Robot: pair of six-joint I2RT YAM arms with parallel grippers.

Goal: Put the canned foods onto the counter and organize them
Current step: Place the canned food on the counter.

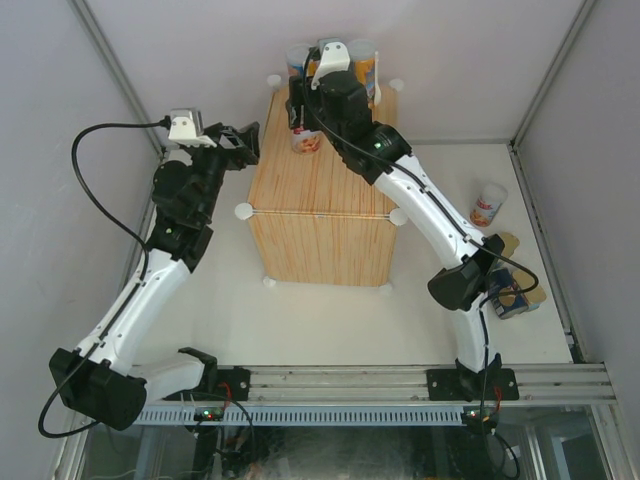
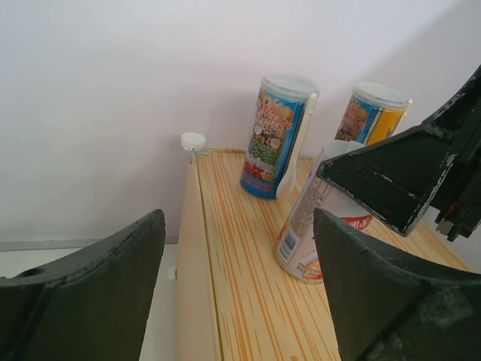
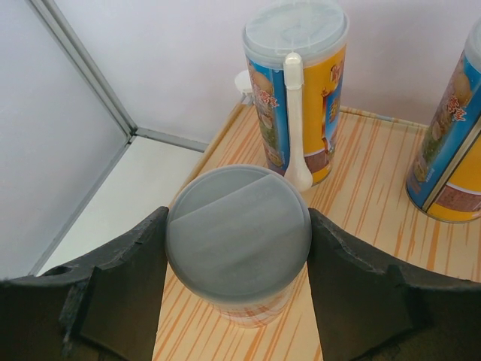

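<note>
The counter (image 1: 320,210) is a light wood-grain box with white knobs. Two tall blue-orange cylinders with white spoons (image 1: 298,58) (image 1: 365,62) stand at its far edge, seen in the left wrist view (image 2: 274,135) (image 2: 373,113) and the right wrist view (image 3: 297,90) (image 3: 451,150). My right gripper (image 1: 300,125) (image 3: 237,226) is shut on a short white-red can (image 1: 306,142) (image 2: 308,226) (image 3: 238,233) that stands on the counter top just in front of them. My left gripper (image 1: 248,140) (image 2: 237,226) is open and empty at the counter's left edge. The dark can is out of view.
A second white-red can (image 1: 488,205) stands on the white table to the right of the counter. A brown-blue cardboard box lies near the right arm's elbow, partly hidden. White walls and a metal frame post (image 1: 120,70) close the sides.
</note>
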